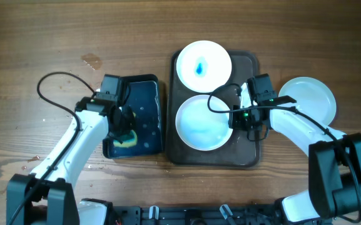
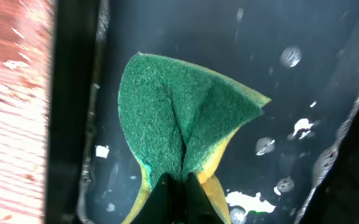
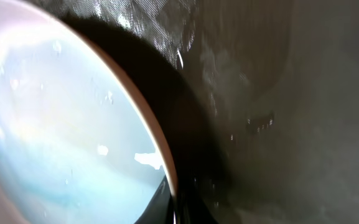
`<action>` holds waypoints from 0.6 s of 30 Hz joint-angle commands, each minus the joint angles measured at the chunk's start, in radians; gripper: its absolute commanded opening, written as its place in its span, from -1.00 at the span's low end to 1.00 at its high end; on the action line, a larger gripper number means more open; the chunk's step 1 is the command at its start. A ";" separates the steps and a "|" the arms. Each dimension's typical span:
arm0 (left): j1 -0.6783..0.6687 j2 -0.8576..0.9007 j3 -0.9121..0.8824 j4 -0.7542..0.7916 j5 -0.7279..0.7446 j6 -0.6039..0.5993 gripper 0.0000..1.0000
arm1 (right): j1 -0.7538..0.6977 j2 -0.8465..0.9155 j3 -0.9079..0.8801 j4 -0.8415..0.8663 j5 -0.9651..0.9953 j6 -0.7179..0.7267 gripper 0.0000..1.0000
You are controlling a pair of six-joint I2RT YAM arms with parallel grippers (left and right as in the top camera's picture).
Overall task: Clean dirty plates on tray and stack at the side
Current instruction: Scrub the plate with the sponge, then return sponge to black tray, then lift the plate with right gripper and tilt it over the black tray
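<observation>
Two white plates lie on the dark brown tray (image 1: 249, 156). The far plate (image 1: 204, 64) has a blue smear at its centre. The near plate (image 1: 203, 122) shows a pale blue wet film. My right gripper (image 1: 239, 117) is shut on the near plate's right rim (image 3: 160, 146). A third white plate (image 1: 308, 99) sits on the table right of the tray. My left gripper (image 1: 125, 130) is shut on a green and yellow sponge (image 2: 179, 124), folded and held in the black tray of blue water (image 1: 144, 100).
Water drops lie on the wood (image 1: 91, 60) at the far left of the table. Cables loop from both arms over the table. The black tray's rim (image 2: 73, 112) runs along the left of the sponge.
</observation>
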State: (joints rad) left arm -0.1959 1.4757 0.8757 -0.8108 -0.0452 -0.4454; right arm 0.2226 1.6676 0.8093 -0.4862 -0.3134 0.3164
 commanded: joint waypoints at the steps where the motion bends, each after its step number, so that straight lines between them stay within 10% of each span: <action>1: 0.005 -0.013 0.008 0.039 0.063 0.011 -0.52 | 0.000 -0.065 -0.002 -0.091 0.037 -0.004 -0.91; 4: 0.026 -0.063 0.069 0.010 0.149 0.011 0.06 | 0.001 -0.175 0.121 -0.285 0.048 -0.032 -0.91; 8: 0.077 -0.173 0.192 -0.114 0.172 0.011 0.34 | 0.051 -0.177 0.353 -0.509 0.054 -0.053 -0.91; 14: 0.177 -0.374 0.372 -0.280 0.194 -0.038 0.97 | 0.275 -0.037 0.600 -0.469 0.131 0.015 -0.91; 18: 0.206 -0.508 0.376 -0.297 0.172 -0.036 1.00 | 0.449 0.063 0.683 -0.316 0.354 0.058 -0.91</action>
State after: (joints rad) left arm -0.0059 1.0344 1.2331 -1.0973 0.1295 -0.4728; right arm 0.6041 1.7081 1.4570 -0.8421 -0.1150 0.3363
